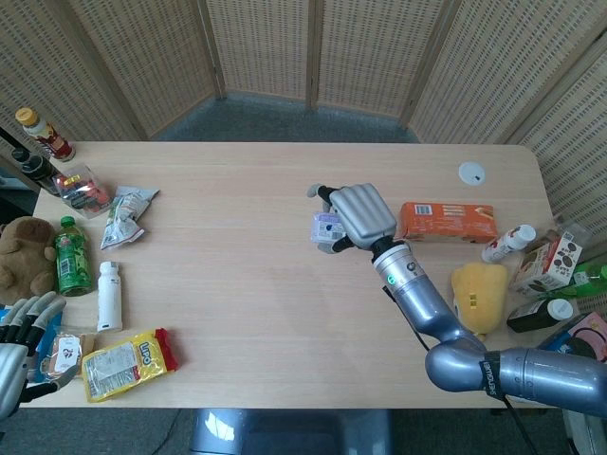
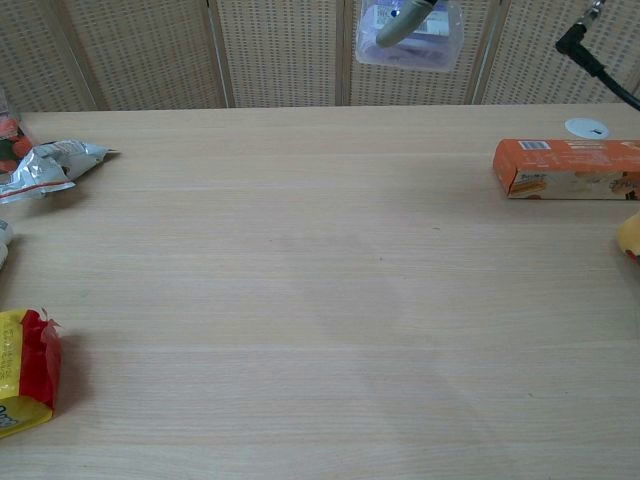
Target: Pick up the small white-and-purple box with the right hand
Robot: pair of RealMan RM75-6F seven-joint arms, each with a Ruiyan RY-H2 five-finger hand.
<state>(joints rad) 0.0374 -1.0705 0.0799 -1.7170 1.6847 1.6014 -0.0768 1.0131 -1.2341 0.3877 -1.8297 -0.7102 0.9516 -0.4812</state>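
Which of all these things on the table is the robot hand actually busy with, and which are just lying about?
Part of the job:
- small white-and-purple box, lifted clear of the table
- right robot hand, holding that box

Just lying about:
- orange box
- yellow plush
- white bottle
- green bottle
- yellow snack packet
- silver foil bag
- brown teddy
- left robot hand, idle at the table edge

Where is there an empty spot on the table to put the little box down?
The right hand holds the small box in the air. Bare wood lies between the white bottle and the orange box. Both table ends are crowded.
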